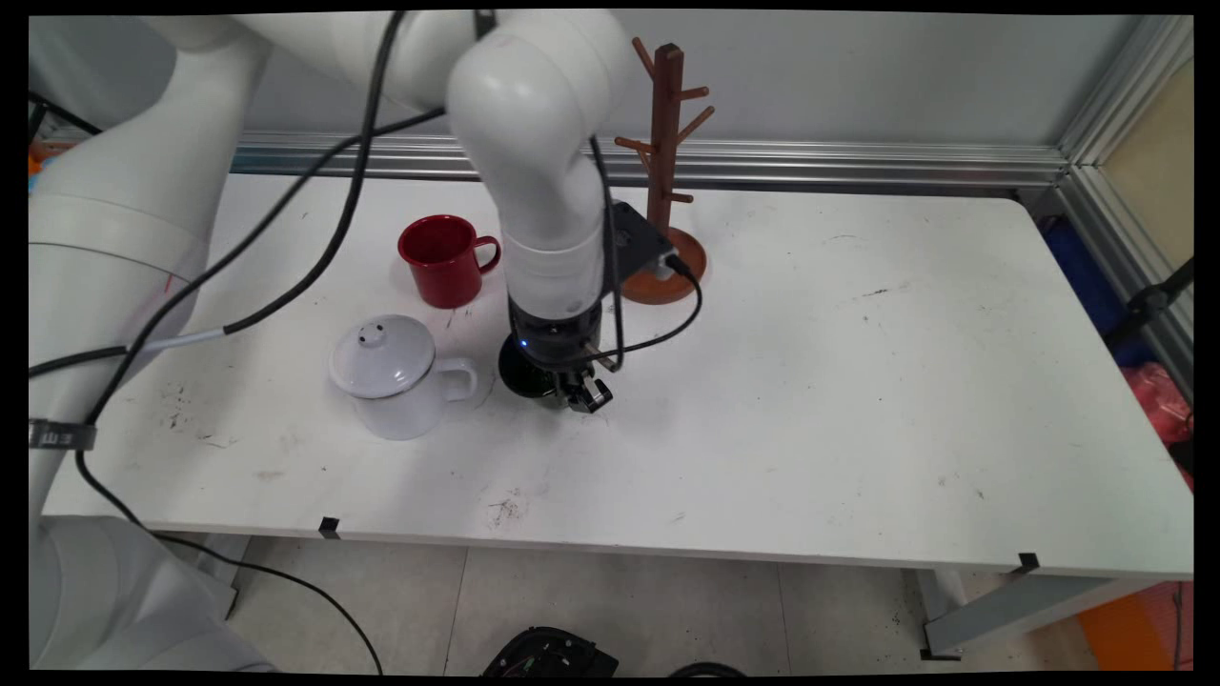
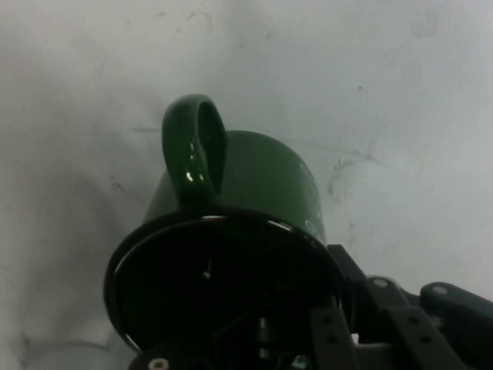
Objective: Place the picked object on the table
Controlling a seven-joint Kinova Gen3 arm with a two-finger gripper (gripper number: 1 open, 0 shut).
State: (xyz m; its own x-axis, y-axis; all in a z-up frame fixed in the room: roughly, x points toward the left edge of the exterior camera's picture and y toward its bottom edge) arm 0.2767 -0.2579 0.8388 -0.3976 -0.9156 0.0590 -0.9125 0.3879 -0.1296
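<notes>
Standing lowest of everything is the white table (image 1: pixel 810 381), bearing every item listed.

Arm: reaching straight down over the table's middle-left, wrist vertical, so the gripper (image 1: pixel 581 393) is meeting its cup from above.

Mug tree (image 1: pixel 666 181): brown wood, standing upright behind the gripper, well apart, pegs bare.

White mug (image 1: pixel 396 376): lidded, sitting just beside the gripper, handle turning toward it.

Red mug (image 1: pixel 443 259): open-topped, sitting behind the white one, handle pointing toward the arm.

Green mug (image 2: pixel 231 223): sitting upright directly under the gripper, dark rim upward, handle pointing away from the fingers in the hand view. One finger appears to be reaching inside the rim; whether the fingers are pinching the wall or standing spread, I cannot tell.
</notes>
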